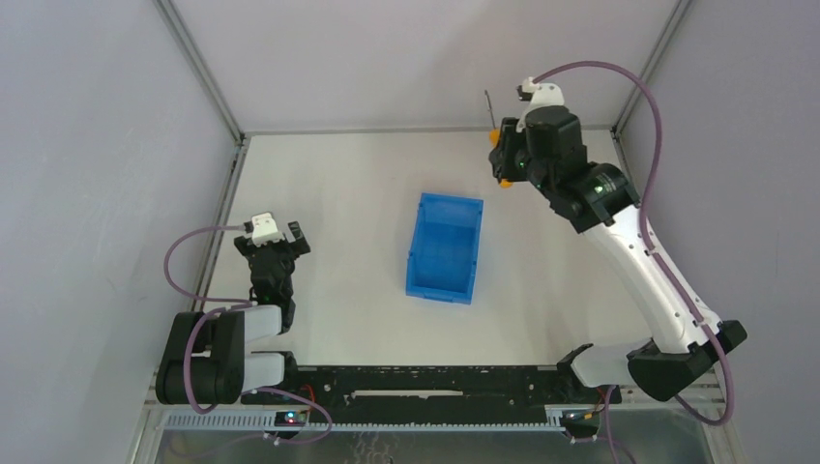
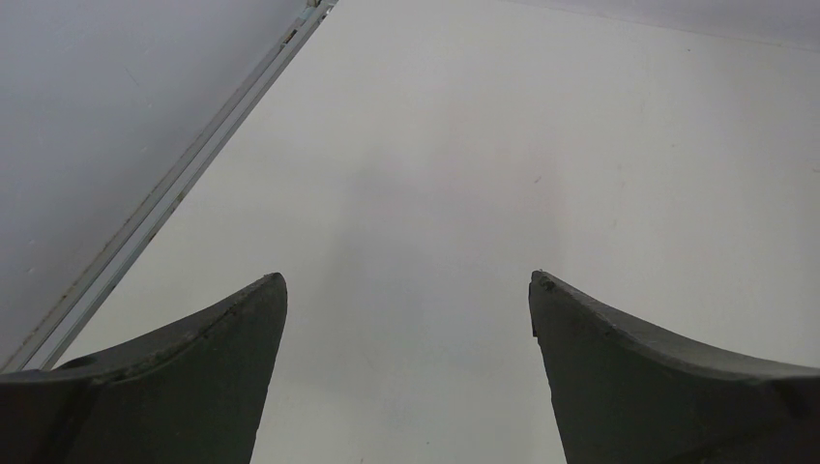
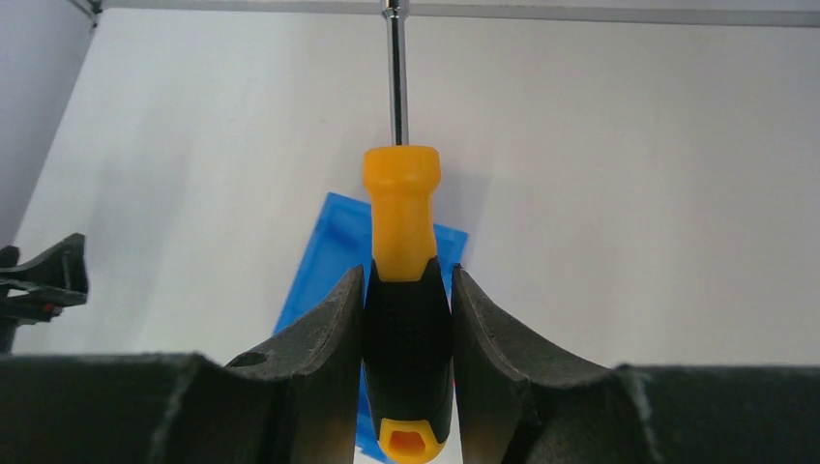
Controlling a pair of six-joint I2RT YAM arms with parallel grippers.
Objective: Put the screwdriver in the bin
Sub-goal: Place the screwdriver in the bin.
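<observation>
The screwdriver [image 3: 401, 242] is sitting clamped in the right gripper [image 3: 404, 277], aloft at the bin's [image 1: 443, 253] one o'clock, needing carrying toward seven o'clock over its middle before release, while the left gripper [image 2: 406, 282] is resting with fingers apart.

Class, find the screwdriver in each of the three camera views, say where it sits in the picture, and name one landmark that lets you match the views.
Top external: the screwdriver is upper right of centre, held in the right gripper.
Left wrist: not in it.
Right wrist: the screwdriver is at centre, handle clamped, shaft pointing up the picture.
Shared landmark: the blue bin, seen in the top and right wrist views only.
</observation>
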